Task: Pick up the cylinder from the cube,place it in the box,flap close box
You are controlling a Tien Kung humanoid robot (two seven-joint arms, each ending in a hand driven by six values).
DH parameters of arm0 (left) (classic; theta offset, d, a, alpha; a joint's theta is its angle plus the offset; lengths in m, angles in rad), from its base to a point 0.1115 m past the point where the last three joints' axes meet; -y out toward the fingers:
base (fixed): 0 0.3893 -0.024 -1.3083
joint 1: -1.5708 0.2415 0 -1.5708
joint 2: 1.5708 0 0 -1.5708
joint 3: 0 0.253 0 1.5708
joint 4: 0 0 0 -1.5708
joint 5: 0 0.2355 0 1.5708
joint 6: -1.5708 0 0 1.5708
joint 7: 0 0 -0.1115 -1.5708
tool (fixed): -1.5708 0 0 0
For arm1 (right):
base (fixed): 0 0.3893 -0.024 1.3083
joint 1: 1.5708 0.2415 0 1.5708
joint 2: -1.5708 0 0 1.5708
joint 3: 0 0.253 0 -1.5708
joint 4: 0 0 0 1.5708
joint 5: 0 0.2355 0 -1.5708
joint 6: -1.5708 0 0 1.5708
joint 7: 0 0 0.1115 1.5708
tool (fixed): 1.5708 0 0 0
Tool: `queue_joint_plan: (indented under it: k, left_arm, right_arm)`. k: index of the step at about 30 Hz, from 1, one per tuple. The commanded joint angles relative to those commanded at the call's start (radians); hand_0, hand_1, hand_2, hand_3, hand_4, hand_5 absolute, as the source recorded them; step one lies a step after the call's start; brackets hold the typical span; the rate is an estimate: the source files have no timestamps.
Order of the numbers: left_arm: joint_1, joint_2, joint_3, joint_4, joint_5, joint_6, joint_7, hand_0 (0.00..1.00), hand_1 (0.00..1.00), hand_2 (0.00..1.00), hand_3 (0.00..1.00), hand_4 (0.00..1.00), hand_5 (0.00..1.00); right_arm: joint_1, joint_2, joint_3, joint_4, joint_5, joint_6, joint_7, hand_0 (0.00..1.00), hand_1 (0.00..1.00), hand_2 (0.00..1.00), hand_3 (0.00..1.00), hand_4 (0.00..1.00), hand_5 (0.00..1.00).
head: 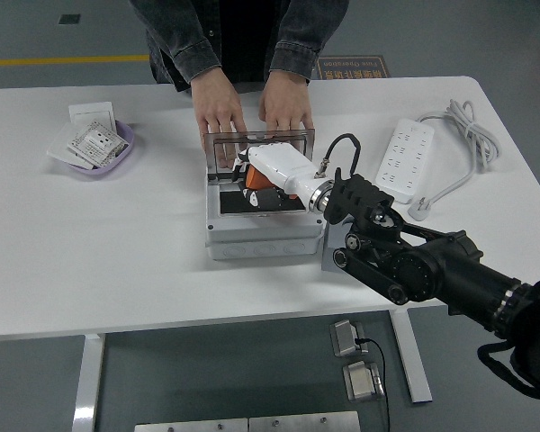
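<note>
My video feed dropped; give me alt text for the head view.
The right hand reaches into the open grey box, its fingers visible inside. A person's hands steady the upright clear lid from behind.

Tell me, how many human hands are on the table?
2. Both lie flat at the far side, behind the box's raised clear lid: one hand on the picture's left, the other hand right beside it. None seems hidden.

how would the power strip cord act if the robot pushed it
The cord lies in loose loops beside the power strip, so it would probably flop and slide rather than move as one piece. It looks thin and light. Still attached, a push might drag the strip a little.
</note>
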Motion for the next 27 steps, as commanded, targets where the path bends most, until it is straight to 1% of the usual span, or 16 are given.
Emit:
queue_joint_plan:
  k: [4, 5, 10, 11, 15, 18, 21, 25, 27]
  left_arm:
    - [-0.001, 0.000, 0.001, 0.000, 0.002, 0.000, -0.001, 0.641, 0.698, 0.674, 0.706, 0.780, 0.522]
    - [-0.001, 0.000, 0.002, 0.000, 0.002, 0.000, -0.002, 0.641, 0.699, 0.673, 0.704, 0.780, 0.523]
    - [-0.005, -0.002, 0.010, 0.000, -0.002, -0.001, -0.004, 0.641, 0.699, 0.673, 0.704, 0.780, 0.523]
    - [-0.006, -0.002, 0.011, 0.000, -0.002, -0.001, -0.004, 0.641, 0.698, 0.673, 0.703, 0.780, 0.523]
    - [-0.006, -0.004, 0.010, 0.000, 0.000, -0.002, -0.004, 0.641, 0.698, 0.673, 0.703, 0.780, 0.523]
    - [-0.003, -0.005, 0.004, 0.000, 0.007, -0.002, -0.002, 0.640, 0.698, 0.673, 0.702, 0.780, 0.522]
    - [0.001, -0.008, 0.002, 0.000, 0.007, -0.002, 0.000, 0.640, 0.698, 0.673, 0.702, 0.780, 0.522]
    - [0.004, -0.011, 0.003, 0.000, 0.002, -0.001, 0.002, 0.641, 0.698, 0.672, 0.701, 0.777, 0.520]
    - [0.006, -0.012, 0.001, 0.000, 0.001, -0.001, 0.003, 0.641, 0.698, 0.672, 0.701, 0.777, 0.520]
  right_arm:
    - [-0.003, 0.000, 0.004, 0.000, 0.002, -0.004, 0.005, 0.313, 0.402, 0.574, 0.641, 0.845, 0.493]
    - [-0.004, 0.000, 0.004, 0.000, 0.003, -0.006, 0.006, 0.517, 0.528, 0.612, 0.711, 0.970, 0.581]
    - [-0.011, 0.001, 0.002, -0.003, 0.006, -0.010, 0.011, 0.517, 0.528, 0.612, 0.711, 0.970, 0.581]
    - [-0.012, 0.001, 0.002, -0.003, 0.007, -0.010, 0.011, 0.608, 0.567, 0.616, 0.722, 0.971, 0.579]
    - [-0.020, -0.001, 0.008, 0.005, 0.010, -0.010, 0.011, 0.608, 0.567, 0.616, 0.722, 0.971, 0.579]
    - [-0.036, -0.013, 0.035, 0.049, 0.034, -0.005, 0.006, 0.614, 0.566, 0.619, 0.721, 0.990, 0.596]
    - [-0.061, -0.038, 0.068, 0.115, 0.084, 0.009, -0.005, 0.614, 0.566, 0.619, 0.721, 0.990, 0.596]
    - [-0.098, -0.088, 0.115, 0.209, 0.132, 0.040, -0.033, 0.618, 0.555, 0.615, 0.718, 0.998, 0.610]
    - [-0.119, -0.125, 0.147, 0.271, 0.141, 0.067, -0.058, 0.618, 0.555, 0.615, 0.718, 0.998, 0.610]
